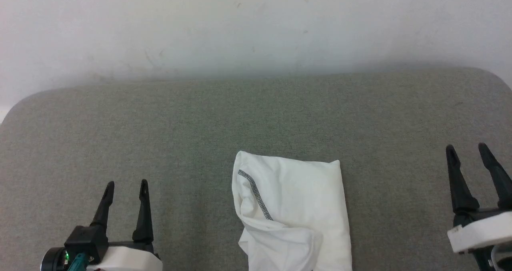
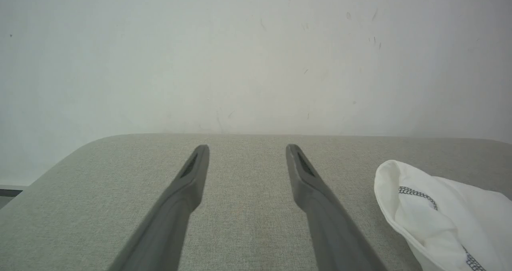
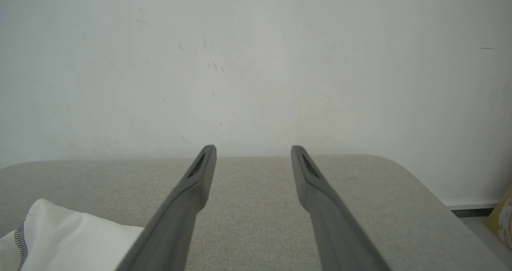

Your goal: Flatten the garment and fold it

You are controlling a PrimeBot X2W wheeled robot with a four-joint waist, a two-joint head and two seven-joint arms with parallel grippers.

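The fingers of the left gripper [image 1: 127, 183] and of the right gripper [image 1: 466, 147] stand apart and hold nothing. On the grey padded table [image 1: 256, 115] the garment [image 1: 296, 207] lies between them, well apart from both, as a loose, rumpled bundle. The folding seems still to be done. The near left corner looks rumpled beside the zigzag seam [image 1: 256, 195], so a next move would probably call for opening out the cloth there.

Grey fabric surface, perhaps a padded table [image 1: 160, 115], rounded far corners; rumpled white garment [image 1: 296, 199] centre-front.
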